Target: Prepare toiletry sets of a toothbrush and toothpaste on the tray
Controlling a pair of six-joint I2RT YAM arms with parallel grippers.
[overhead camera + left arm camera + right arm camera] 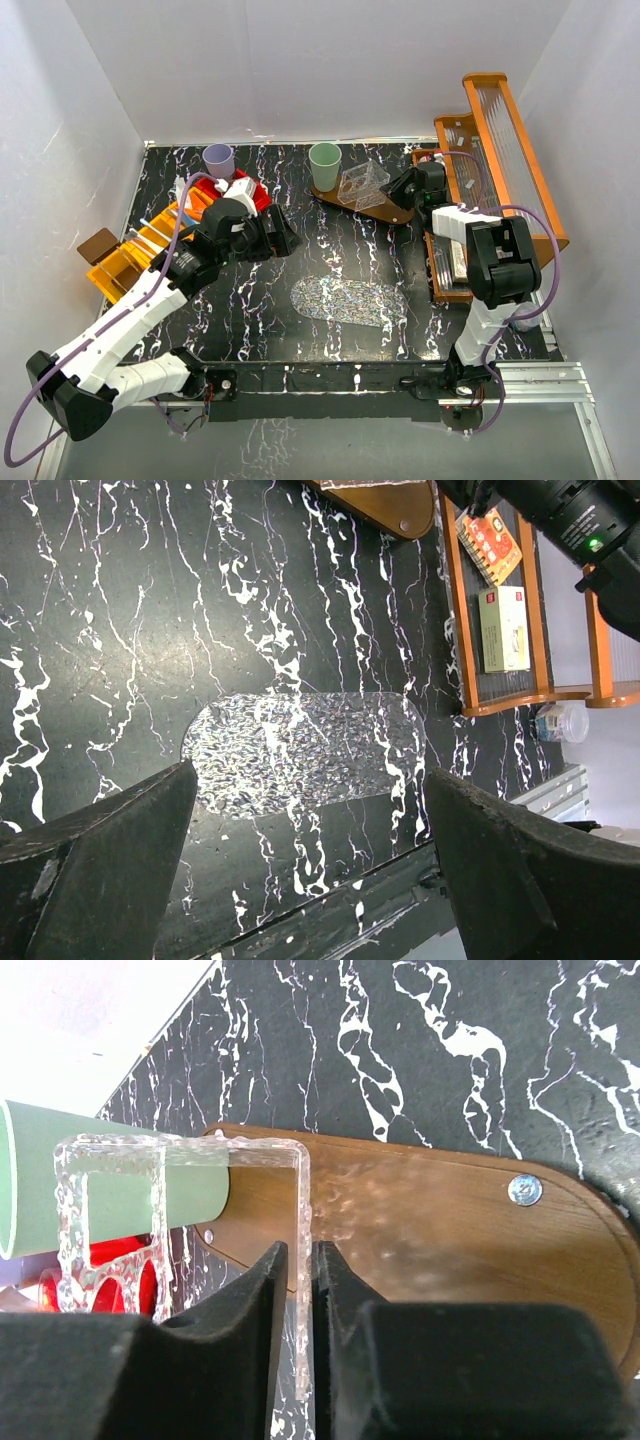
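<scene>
Early | right end effector clamped on clear plastic holder on wooden tray | left end effector apart, empty | toothbrush, toothpaste outstanding

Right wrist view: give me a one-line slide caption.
Right end effector pinching the wall of the clear plastic holder on the wooden tray, green cup behind.

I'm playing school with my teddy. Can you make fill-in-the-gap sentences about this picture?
The green cup stands on the wooden ____.
The cup off the tray is coloured ____.
The right jaws pinch the wall of the ____ holder.
The left jaws stand wide ____.
Missing words: tray, lilac, clear, open.
</scene>
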